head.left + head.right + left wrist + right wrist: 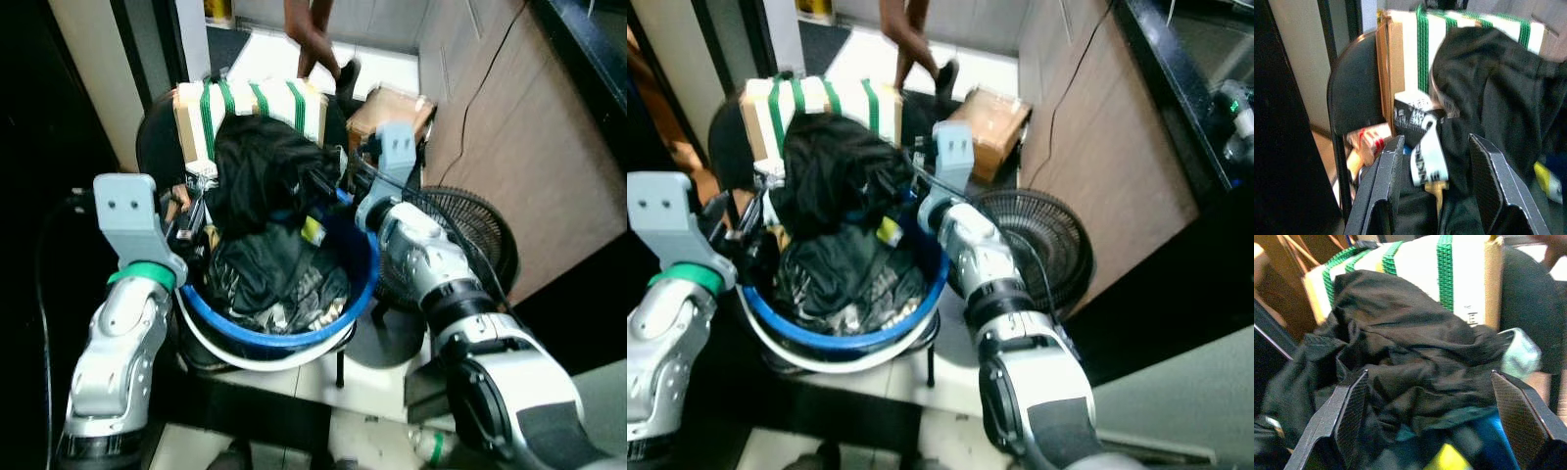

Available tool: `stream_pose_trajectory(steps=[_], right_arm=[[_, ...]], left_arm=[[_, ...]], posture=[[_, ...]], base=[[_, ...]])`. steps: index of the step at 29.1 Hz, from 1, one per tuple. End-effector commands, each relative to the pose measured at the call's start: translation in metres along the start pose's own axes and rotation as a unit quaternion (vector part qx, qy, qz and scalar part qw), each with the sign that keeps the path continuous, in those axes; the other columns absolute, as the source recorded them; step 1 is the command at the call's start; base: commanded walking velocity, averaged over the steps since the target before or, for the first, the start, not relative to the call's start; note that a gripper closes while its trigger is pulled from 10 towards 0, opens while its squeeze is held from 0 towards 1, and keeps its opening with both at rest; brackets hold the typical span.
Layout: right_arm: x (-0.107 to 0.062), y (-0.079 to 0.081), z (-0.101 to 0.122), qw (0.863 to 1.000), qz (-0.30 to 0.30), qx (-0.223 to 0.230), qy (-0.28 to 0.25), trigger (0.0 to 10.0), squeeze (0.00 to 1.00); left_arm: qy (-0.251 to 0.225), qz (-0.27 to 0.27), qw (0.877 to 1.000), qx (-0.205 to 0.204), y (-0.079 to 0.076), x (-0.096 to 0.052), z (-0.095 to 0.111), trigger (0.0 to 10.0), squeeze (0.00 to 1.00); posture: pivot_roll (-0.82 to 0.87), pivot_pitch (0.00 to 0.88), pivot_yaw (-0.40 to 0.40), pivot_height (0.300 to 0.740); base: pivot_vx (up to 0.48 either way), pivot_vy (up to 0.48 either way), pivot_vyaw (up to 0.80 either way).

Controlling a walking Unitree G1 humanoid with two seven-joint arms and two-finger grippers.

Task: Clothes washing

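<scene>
- A tiled floor (pixel 392 73) is seen beyond a blue basin (pixel 361 279), with a wooden cabinet side (pixel 519 147) on the basin's right and a black floor fan (pixel 470 230) just beside it.
- The basin is heaped with dark clothes (pixel 260 211), piled above its rim.
- Behind the basin a cardboard box (pixel 250 108) bound with green straps is stood against a dark chair back (pixel 725 147); a second brown box (pixel 387 113) lies near it.
- A person's legs (pixel 313 39) are seen on the floor past the boxes.
- The left gripper (pixel 1435 191) is held at the basin's left rim, fingers apart over the clothes.
- The right gripper (pixel 1442 426) is held at the basin's right rim, fingers spread wide before the pile.
</scene>
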State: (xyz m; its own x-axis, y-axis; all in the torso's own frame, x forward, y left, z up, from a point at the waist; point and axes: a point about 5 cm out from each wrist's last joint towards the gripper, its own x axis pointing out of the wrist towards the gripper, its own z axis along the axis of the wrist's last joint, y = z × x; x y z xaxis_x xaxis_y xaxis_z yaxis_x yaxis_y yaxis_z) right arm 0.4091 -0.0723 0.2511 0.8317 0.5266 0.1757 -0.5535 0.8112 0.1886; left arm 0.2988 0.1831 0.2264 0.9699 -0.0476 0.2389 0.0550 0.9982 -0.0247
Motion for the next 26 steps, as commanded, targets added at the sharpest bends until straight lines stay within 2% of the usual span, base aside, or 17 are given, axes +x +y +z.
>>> stream_pose_trajectory(steps=[1, 10, 11, 12, 13, 21, 22, 23, 26], right_arm=[[0.003, 0.01, -0.008, 0.999, 0.027, 0.025, 0.004, 10.0, 1.0], [0.008, 0.027, -0.02, 0.997, 0.072, 0.027, 0.015, 10.0, 1.0], [0.008, 0.03, -0.025, 0.996, 0.077, 0.024, 0.026, 10.0, 0.87], [0.008, 0.03, -0.025, 0.996, 0.077, 0.024, 0.026, 10.0, 0.87], [0.008, 0.031, -0.03, 0.996, 0.079, 0.023, 0.034, 10.0, 0.0], [0.007, 0.031, -0.034, 0.996, 0.08, 0.028, 0.034, 10.0, 0.0], [0.006, 0.031, -0.034, 0.996, 0.079, 0.032, 0.028, 2.0, 0.0], [0.006, 0.029, -0.032, 0.996, 0.076, 0.035, 0.02, 0.0, 0.0], [0.006, 0.027, -0.031, 0.996, 0.073, 0.039, 0.014, 0.0, 0.0]], left_arm=[[0.015, -0.007, 1.0, -0.006, -0.002, -0.007, -0.003, 10.0, 0.0], [0.02, -0.019, 1.0, -0.015, -0.005, -0.009, 0.0, 10.0, 0.0], [0.024, -0.024, 0.999, -0.015, -0.007, -0.01, 0.0, 10.0, 0.0], [0.024, -0.024, 0.999, -0.015, -0.007, -0.01, 0.0, 10.0, 0.0], [0.026, -0.03, 0.999, -0.016, -0.009, -0.011, 0.0, 10.0, 0.0], [0.03, -0.038, 0.999, -0.019, -0.012, -0.012, 0.0, 10.0, 0.0], [0.031, -0.041, 0.998, -0.021, -0.013, -0.012, 0.001, 10.0, 0.0], [0.03, -0.042, 0.998, -0.023, -0.014, -0.012, 0.002, 10.0, 0.0], [0.03, -0.042, 0.998, -0.025, -0.014, -0.011, 0.002, 10.0, 0.0]], posture=[[0.08, 0.319, -0.004, 0.74], [0.09, 0.333, 0.009, 0.74], [0.09, 0.333, 0.011, 0.74], [0.09, 0.333, 0.011, 0.74], [0.09, 0.335, 0.013, 0.74], [0.09, 0.333, 0.02, 0.74], [0.09, 0.33, 0.023, 0.74], [0.09, 0.328, 0.024, 0.74], [0.09, 0.328, 0.024, 0.74]], base=[[0.0, 0.0, 0.0], [0.0, 0.0, 0.0], [0.0, 0.0, 0.0], [0.0, 0.0, 0.0], [0.0, 0.0, 0.0], [0.0, 0.0, 0.0], [0.0, 0.0, 0.0], [0.0, 0.0, 0.0], [0.0, 0.0, 0.0]])
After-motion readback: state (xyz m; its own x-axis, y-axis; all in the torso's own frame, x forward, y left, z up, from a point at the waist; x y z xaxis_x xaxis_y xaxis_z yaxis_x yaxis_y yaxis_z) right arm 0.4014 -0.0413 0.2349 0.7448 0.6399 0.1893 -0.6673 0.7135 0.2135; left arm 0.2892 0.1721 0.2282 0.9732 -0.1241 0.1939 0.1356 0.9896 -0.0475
